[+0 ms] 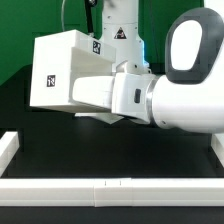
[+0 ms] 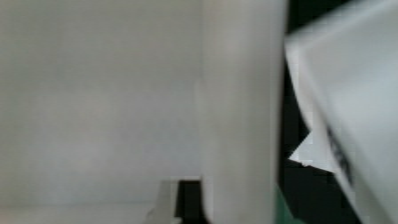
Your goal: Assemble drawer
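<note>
Black desk, edged nearest the camera by a low white rail. Above it, the white arm holds the drawer housing raised and tilted, clear of the desk. Its end effector is hidden, pinched closed, seemingly on one housing wall. Such a thin edge grip could let the housing swing, slip and drop.

I read the drawer housing as smooth white plastic with a faint sheen. Its tags are matt black-and-white print. Arm casing: glossy white plastic. Table: matt black. Rail: smooth white, dull finish. Wrist view is too blurred for texture.
</note>
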Tool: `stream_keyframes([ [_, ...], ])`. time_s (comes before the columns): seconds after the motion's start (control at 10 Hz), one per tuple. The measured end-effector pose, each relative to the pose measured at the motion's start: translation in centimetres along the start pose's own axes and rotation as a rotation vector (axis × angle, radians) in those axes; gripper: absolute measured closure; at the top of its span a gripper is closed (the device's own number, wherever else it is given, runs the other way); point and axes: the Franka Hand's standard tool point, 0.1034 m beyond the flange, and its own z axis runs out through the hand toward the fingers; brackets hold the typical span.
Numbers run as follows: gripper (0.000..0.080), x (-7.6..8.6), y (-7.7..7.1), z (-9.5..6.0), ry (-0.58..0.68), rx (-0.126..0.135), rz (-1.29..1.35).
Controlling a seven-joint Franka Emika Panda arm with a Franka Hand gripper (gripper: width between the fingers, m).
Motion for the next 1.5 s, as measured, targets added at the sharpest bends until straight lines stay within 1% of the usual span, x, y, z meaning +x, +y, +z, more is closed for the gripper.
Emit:
stream_keyframes([
  [0.1, 0.0768, 0.0, 0.0, 0.0, 0.000, 0.000, 0.000],
  [0.2, 0.0768, -0.1, -0.3, 0.1, -0.011, 0.019, 0.015],
  [0.3, 0.0768, -0.3, -0.9, 0.1, -0.060, 0.095, 0.058],
  [0.4, 0.0768, 0.1, -0.6, -0.1, -0.098, 0.148, 0.091],
  [0.6, 0.0768, 0.2, -1.7, -0.7, -0.219, 0.268, 0.151],
  [0.7, 0.0768, 0.7, -1.8, -1.2, -0.212, 0.267, 0.153],
  [0.8, 0.0768, 0.9, -2.1, -1.5, -0.184, 0.228, 0.122],
  [0.9, 0.0768, 1.0, -2.2, -1.4, -0.172, 0.206, 0.097],
  [1.0, 0.0768, 1.0, -2.2, -1.4, -0.173, 0.211, 0.097],
  [1.5, 0.0768, 1.0, -2.2, -1.4, -0.173, 0.211, 0.097],
])
